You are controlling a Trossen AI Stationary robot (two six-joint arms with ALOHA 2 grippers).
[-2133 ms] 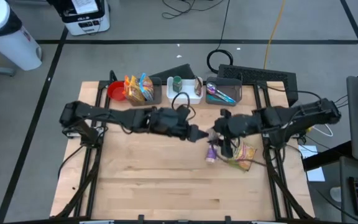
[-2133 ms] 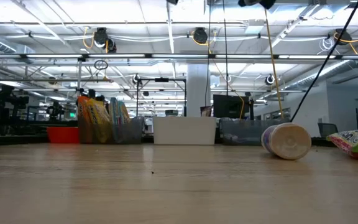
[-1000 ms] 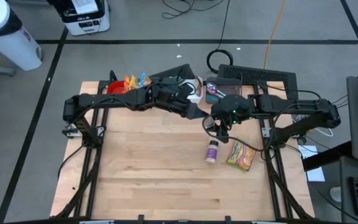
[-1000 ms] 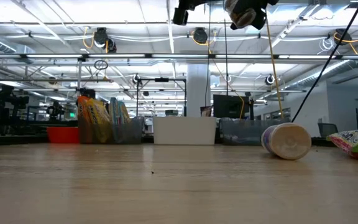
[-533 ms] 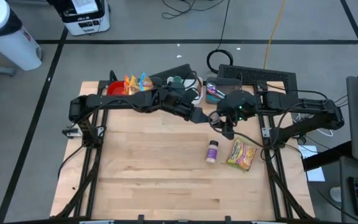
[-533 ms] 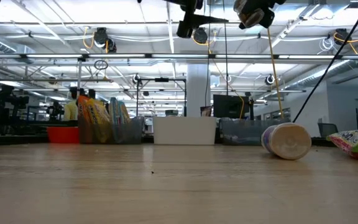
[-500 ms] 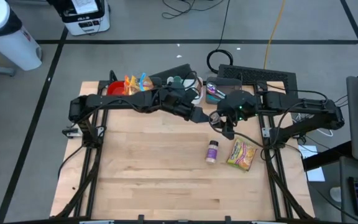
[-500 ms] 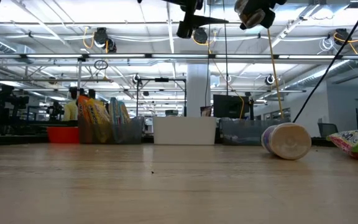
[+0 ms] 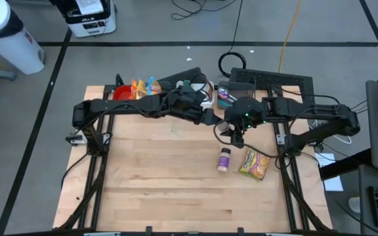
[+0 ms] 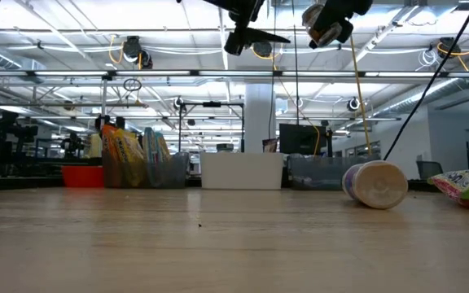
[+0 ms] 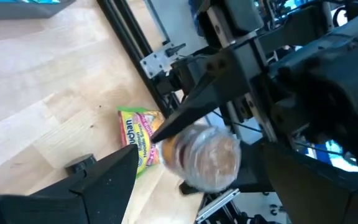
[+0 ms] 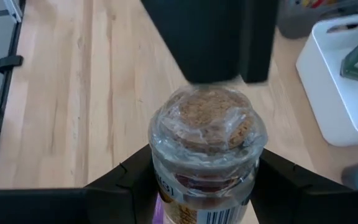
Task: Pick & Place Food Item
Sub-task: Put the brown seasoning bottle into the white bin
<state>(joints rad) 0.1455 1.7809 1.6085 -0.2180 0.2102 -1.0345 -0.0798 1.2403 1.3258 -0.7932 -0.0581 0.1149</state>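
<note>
The spice jar (image 12: 205, 149) sits clamped between the fingers of your right hand (image 12: 204, 186), lifted well above the table (image 9: 156, 177), its clear wrapped top and brown contents facing the right wrist camera. Your left hand (image 11: 191, 180) hangs directly in front of that jar with its two dark fingers spread as wide as they go, one on either side and touching nothing; the jar (image 11: 207, 155) shows in the gap between them.

From above you see only that the two hands meet over the far middle of the table: right hand (image 9: 236, 131), left hand (image 9: 214, 119), the jar itself hidden under the right wrist. The wrist views fill that in. The right wrist view adds a white bin (image 12: 344, 81) beyond the left hand's fingers. The left wrist view shows a yellow noodle packet (image 11: 138, 140) lying on the table below the hands.

The high view places that packet (image 9: 254, 164) just to the near-right of your right hand, and a second, purple-labelled bottle (image 9: 224, 159) lying on its side just left of the packet. The low view shows the same bottle (image 10: 374, 185) end-on and the packet's edge (image 10: 466, 185) beside it, with both hands (image 10: 326, 23) (image 10: 247, 37) high at the frame's top. Along the far edge, past your left hand, stand a red bowl (image 9: 123, 96) and a bin of snack bags (image 9: 146, 94).
</note>
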